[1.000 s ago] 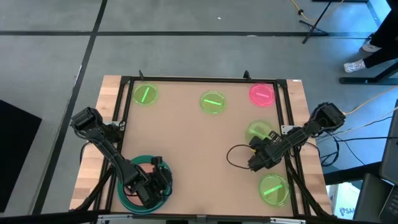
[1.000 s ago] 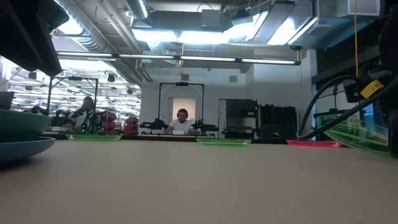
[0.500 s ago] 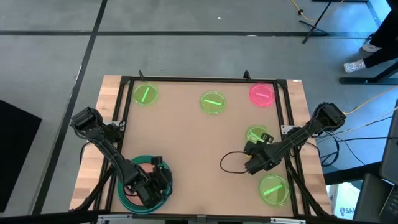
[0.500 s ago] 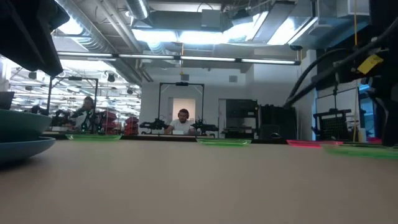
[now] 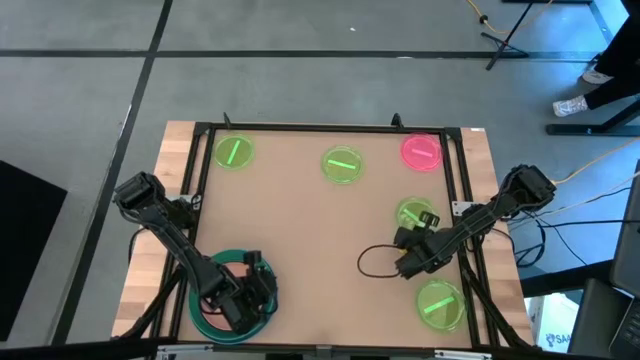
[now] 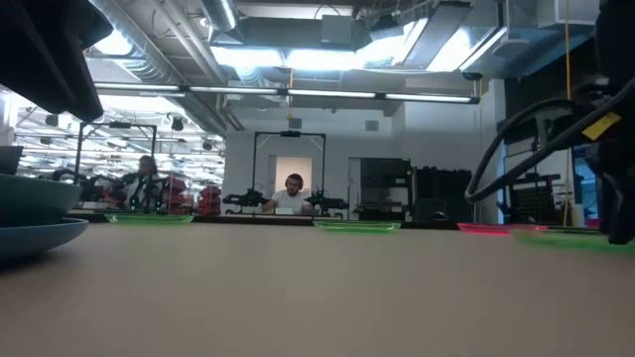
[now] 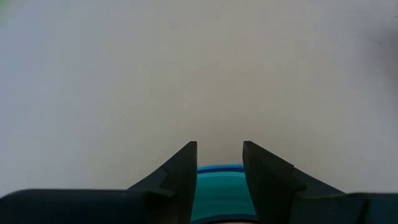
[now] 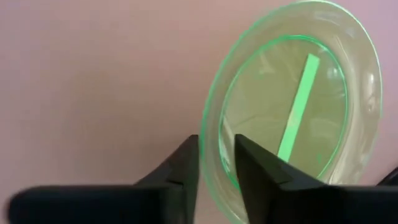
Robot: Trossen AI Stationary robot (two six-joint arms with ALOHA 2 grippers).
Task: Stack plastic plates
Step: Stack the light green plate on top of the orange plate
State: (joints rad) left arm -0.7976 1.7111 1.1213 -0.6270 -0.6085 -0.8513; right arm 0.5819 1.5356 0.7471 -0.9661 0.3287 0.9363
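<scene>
My right gripper (image 5: 408, 245) (image 8: 217, 140) stands at the near rim of a small neon-green plate (image 5: 413, 215) (image 6: 571, 239) that lies flat near the table's right edge. My left gripper (image 5: 255, 298) (image 7: 219, 149) waits low over the large green plate (image 5: 232, 262) (image 6: 30, 193), which is stacked on the blue plate (image 6: 45, 233) at the near-left corner. Its fingers are narrowly apart, and the blue rim (image 7: 219, 168) shows between them; whether they touch it I cannot tell. The salmon-pink plate is partly hidden inside the large green one. My right gripper has the neon-green plate by its rim (image 8: 210, 146), on the side nearest the gripper. One finger (image 8: 249, 165) stands over the plate's inside and the other (image 8: 186, 165) outside it, both coming from above and slanting down. The plate rests flat on the table.
Two more neon-green plates (image 5: 233, 152) (image 5: 342, 164) and the hot-pink plate (image 5: 421, 150) lie along the far edge, and another neon-green one (image 5: 440, 303) at the near right. A black cable loop (image 5: 375, 262) lies left of my right gripper. People sit in the room beyond.
The neon-green plate at my right gripper was tipped up off the table a second ago and now lies flat. My right gripper moved toward the near-left, then came back slightly toward the plate, and its cable loop shifted with it.
</scene>
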